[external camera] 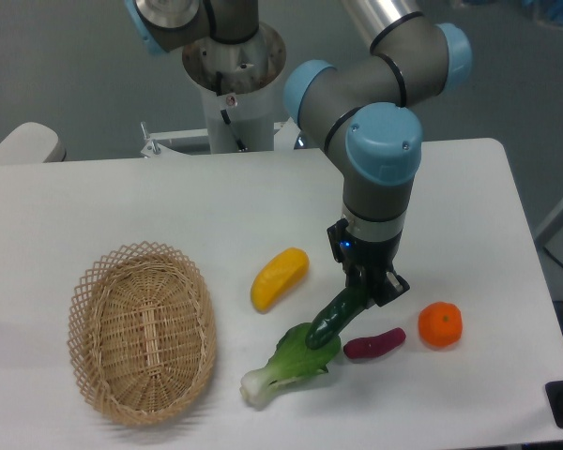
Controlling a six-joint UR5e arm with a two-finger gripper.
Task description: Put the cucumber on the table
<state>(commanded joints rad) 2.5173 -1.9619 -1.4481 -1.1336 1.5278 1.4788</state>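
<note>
Gripping the cucumber [336, 317] by its upper end, the gripper [364, 289] tilts it over the bok choy [293, 361] at five o'clock, so release calls for bare table [169, 206] first.

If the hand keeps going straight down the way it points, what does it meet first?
Probably the table: the hand points down, holding the cucumber, whose low end overlaps the bok choy. Depth is unclear.
</note>
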